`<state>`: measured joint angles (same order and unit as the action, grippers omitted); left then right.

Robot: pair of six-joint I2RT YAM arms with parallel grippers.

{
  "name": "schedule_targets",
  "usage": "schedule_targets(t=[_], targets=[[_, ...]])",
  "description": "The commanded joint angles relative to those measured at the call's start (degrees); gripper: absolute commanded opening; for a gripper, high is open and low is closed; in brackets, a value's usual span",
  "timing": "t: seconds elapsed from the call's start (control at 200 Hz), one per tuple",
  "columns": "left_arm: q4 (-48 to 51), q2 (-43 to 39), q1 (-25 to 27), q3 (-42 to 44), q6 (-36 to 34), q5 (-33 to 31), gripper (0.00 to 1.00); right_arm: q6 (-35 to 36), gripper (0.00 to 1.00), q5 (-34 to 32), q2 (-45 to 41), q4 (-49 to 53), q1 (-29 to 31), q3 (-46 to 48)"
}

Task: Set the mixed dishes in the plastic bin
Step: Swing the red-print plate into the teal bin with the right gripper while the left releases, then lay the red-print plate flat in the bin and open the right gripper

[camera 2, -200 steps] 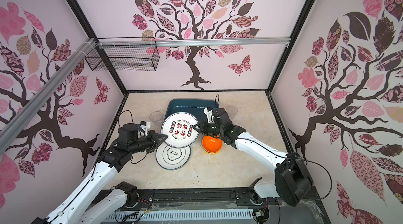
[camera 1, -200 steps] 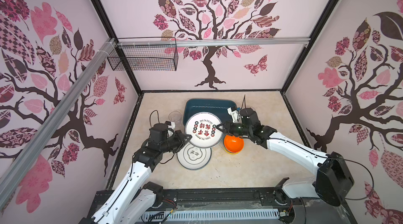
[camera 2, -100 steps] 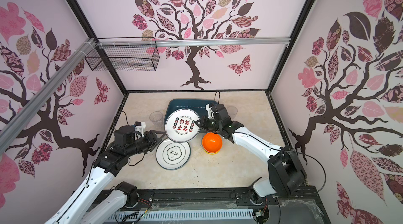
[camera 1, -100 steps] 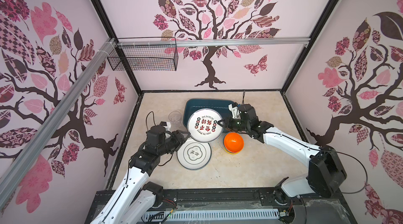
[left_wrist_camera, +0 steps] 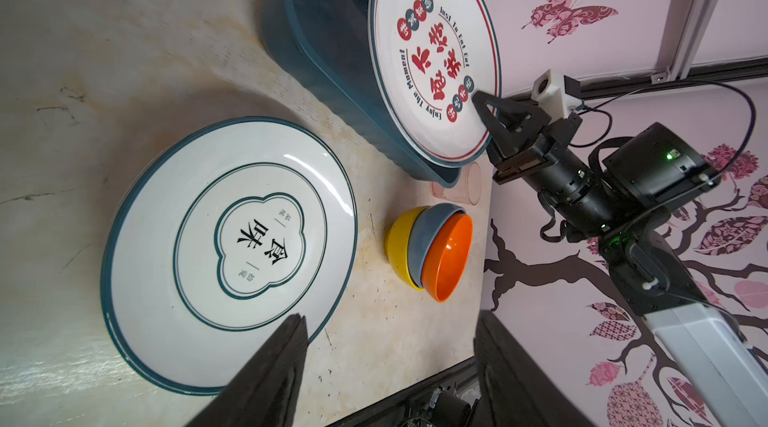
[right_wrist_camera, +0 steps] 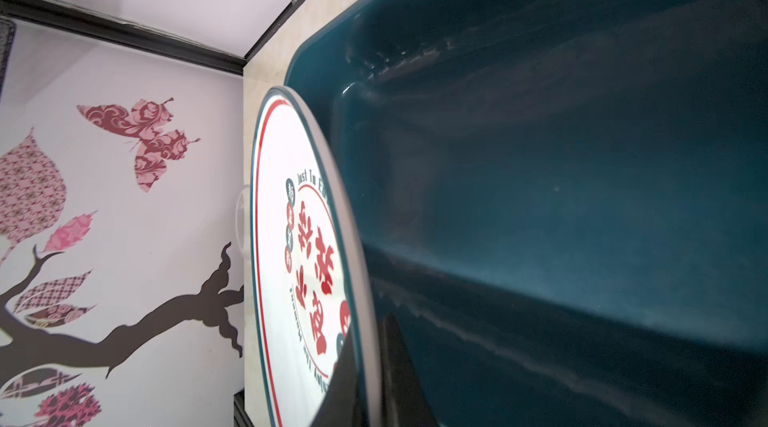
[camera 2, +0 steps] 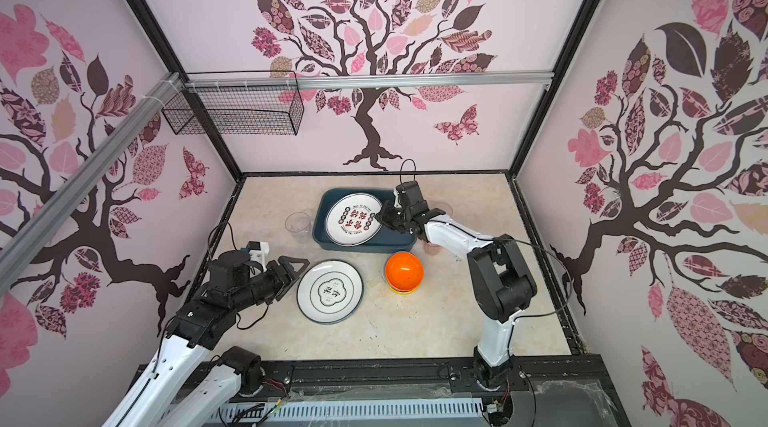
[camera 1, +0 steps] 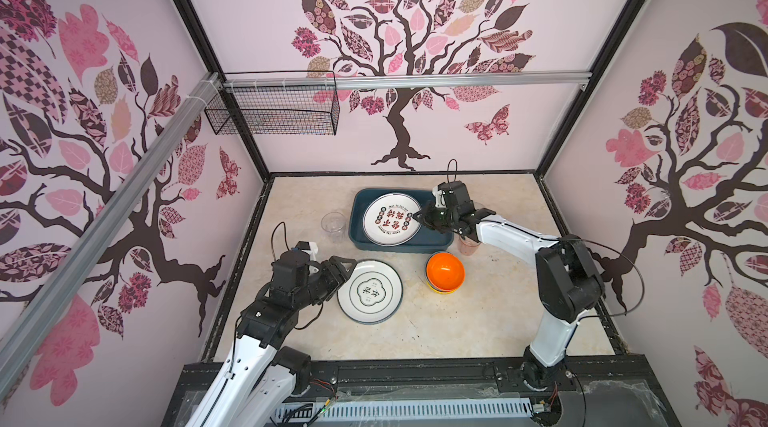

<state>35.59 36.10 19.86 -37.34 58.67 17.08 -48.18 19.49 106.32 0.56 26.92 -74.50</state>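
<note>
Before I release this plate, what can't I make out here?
- Whether the red-lettered plate touches the plastic bin floor: the plate covers it in both top views; the right wrist view looks along its rim.
- Pinkish cup: mostly behind the right arm in both top views.
- Right claw, lower finger: under the plate in both top views.

Light was bright, soft and even from above, shadows faint. Glare streaked the green plate (left_wrist_camera: 230,252) and the bin (right_wrist_camera: 540,155) wall. Both top views bowed at the edges; the red plate (right_wrist_camera: 291,263) blurred close up.
</note>
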Motion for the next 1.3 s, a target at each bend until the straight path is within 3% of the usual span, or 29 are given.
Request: schedule_targets(t=[0.0, 0.35, 0.91, 1.035, 1.16, 1.296], targets=[[1.5, -0.7, -0.2, 1.7, -0.5, -0.6, 0.67, -1.4, 0.05, -0.1, 4.8, -2.3, -0.3, -4.9], [2.7, -0.7, -0.2, 2.6, -0.4, -1.0, 0.67, -3.4, 0.05, 0.4, 16.5, -2.7, -0.5, -13.3], [2.4, 0.0, -0.3, 4.3, 0.0, -1.1, 0.67, -4.1, 0.08, 1.6, 22.6, -4.4, -0.5, -16.0], [2.3, 0.0, -0.3, 4.6, 0.2, -1.1, 0.67, -4.0, 0.17, 1.7, 23.3, -3.9, -0.5, -16.0], [2.4, -0.3, -0.2, 4.8, 0.3, -1.2, 0.67, -3.4, 0.33, 0.7, 23.1, -1.9, -0.5, -16.0], [3.0, -0.7, -0.3, 5.0, 0.4, -1.7, 0.67, -1.9, 0.37, -1.2, 21.6, 0.9, -0.9, -15.8]])
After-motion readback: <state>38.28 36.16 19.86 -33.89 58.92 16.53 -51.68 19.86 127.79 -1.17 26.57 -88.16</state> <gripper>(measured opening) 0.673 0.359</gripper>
